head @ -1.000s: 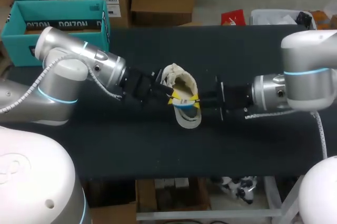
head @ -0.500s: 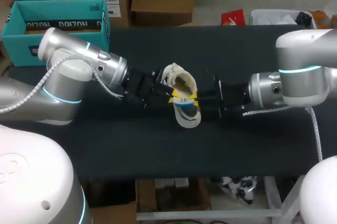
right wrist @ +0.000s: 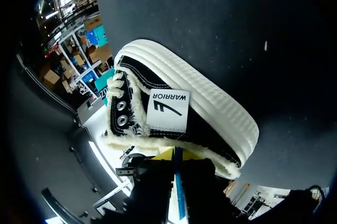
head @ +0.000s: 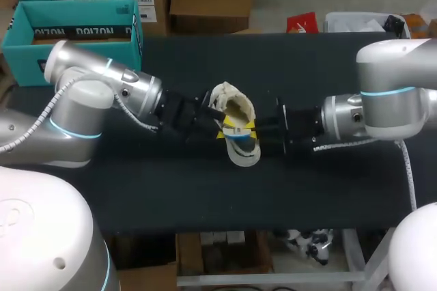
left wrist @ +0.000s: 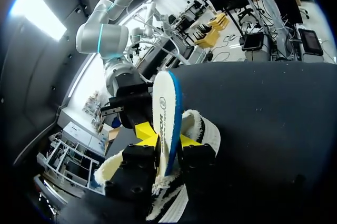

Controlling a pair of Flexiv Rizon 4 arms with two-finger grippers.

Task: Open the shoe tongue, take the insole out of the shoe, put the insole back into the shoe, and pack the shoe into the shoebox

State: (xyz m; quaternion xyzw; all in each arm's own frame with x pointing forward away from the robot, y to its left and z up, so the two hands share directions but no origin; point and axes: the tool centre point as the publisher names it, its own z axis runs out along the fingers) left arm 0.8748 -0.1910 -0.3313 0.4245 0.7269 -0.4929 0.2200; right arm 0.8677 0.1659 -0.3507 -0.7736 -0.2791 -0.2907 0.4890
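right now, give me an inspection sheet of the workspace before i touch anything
surface: dark table top
job's things: shoe mid-table between the arms; insole on edge at the shoe's opening; open teal shoebox at the far left corner
clutter: nothing seen
grippers: left gripper and right gripper meet at the shoe from opposite sides, the right with its fingers closed on the insole, the left with its fingers partly open around it
cables: grey cable loops along the left arm; second cable hangs from the right arm
surroundings: nothing seen reaching over the table
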